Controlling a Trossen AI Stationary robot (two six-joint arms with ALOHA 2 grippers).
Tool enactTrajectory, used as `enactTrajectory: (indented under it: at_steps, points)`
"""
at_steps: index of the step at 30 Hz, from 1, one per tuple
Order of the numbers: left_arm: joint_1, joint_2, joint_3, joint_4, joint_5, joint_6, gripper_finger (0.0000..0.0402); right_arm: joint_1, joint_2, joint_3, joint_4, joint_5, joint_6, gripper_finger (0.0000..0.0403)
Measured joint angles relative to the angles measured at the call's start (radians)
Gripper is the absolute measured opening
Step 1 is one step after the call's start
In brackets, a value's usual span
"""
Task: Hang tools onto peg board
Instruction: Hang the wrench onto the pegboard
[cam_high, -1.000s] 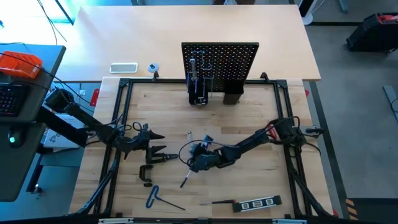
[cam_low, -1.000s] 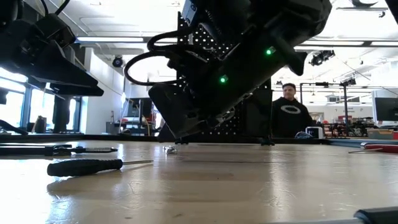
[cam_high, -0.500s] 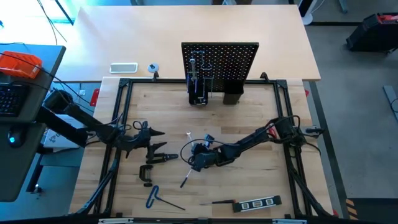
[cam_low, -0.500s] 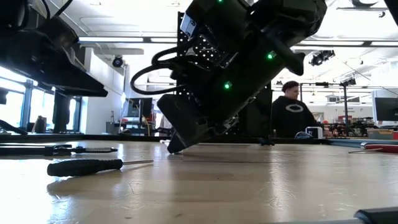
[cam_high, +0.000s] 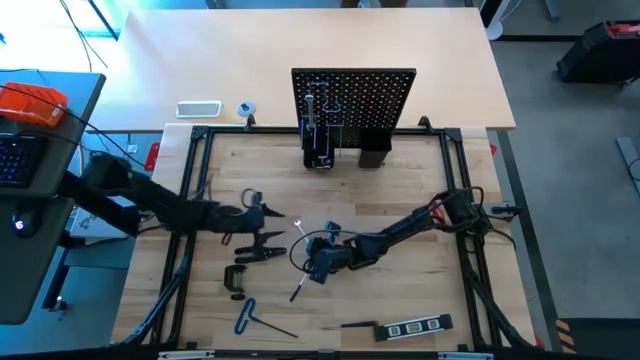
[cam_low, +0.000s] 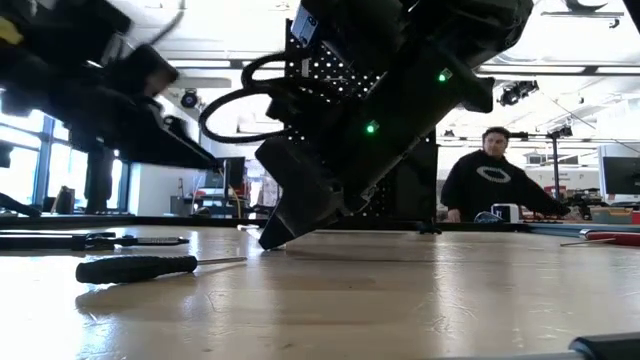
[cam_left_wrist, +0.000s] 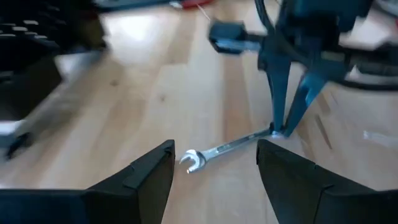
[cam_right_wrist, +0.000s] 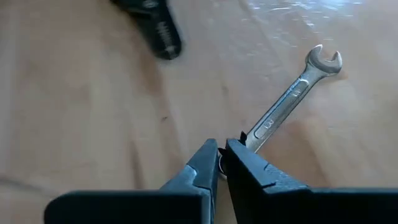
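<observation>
A small silver wrench (cam_right_wrist: 292, 93) lies on the wooden table near its middle, and my right gripper (cam_right_wrist: 221, 155) is shut on one end of it. My left gripper (cam_left_wrist: 214, 163) stands open just left of the wrench (cam_left_wrist: 227, 148), with the fingers on either side of its open-jaw head and touching nothing. In the high view my left gripper (cam_high: 272, 225) and my right gripper (cam_high: 312, 255) face each other. The black peg board (cam_high: 353, 100) stands upright at the far edge, with tools hanging on its left part. My right gripper pinches the wrench's plain end (cam_right_wrist: 244, 144) between its two fingertips. The fingers slant down from the table's right, roughly along the wrench. The open-jaw head (cam_right_wrist: 324, 61) points away from the fingers and rests on the table.
Black pliers (cam_high: 258, 254), a black C-clamp (cam_high: 235, 279), a blue-handled hex key (cam_high: 247, 318) and a black-handled screwdriver (cam_high: 298, 290) lie near the front left. A marked level (cam_high: 420, 326) and a small screwdriver (cam_high: 350, 325) lie at the front edge. A person stands beyond the table.
My left gripper has gone toward the table's right, up to the wrench, and has rolled about its own axis while staying open. My right gripper has tipped further down, so that its tips now meet the table at the wrench.
</observation>
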Motion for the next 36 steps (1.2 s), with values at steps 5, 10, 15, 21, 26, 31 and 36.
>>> enactTrajectory:
  at_steps: [5,10,15,21,26,31,36]
  points:
    - [0.035,0.188,0.114,-0.002,0.111,0.111,0.0218,0.016,0.0,0.0,0.0,-0.044,-0.007,0.0024]
    - [0.071,0.327,0.221,-0.107,0.253,0.19,0.0218,0.035,0.0,0.0,0.0,-0.096,-0.01,0.0024]
    - [0.097,0.388,0.293,-0.205,0.359,0.241,0.0218,0.051,0.0,0.0,0.001,-0.139,-0.017,0.0024]
    - [0.139,0.394,0.383,-0.406,0.48,0.274,0.0213,0.054,0.0,-0.001,0.002,-0.171,-0.022,0.0023]
    - [0.139,0.394,0.402,-0.459,0.527,0.331,0.0156,0.054,-0.002,-0.002,0.002,-0.171,-0.025,0.0023]
    - [0.127,0.394,0.402,-0.471,0.565,0.382,0.0079,0.054,-0.002,-0.002,0.002,-0.17,-0.027,0.0023]
    - [0.113,0.394,0.402,-0.469,0.565,0.397,0.0079,0.054,-0.002,-0.002,0.005,-0.168,-0.027,0.0023]
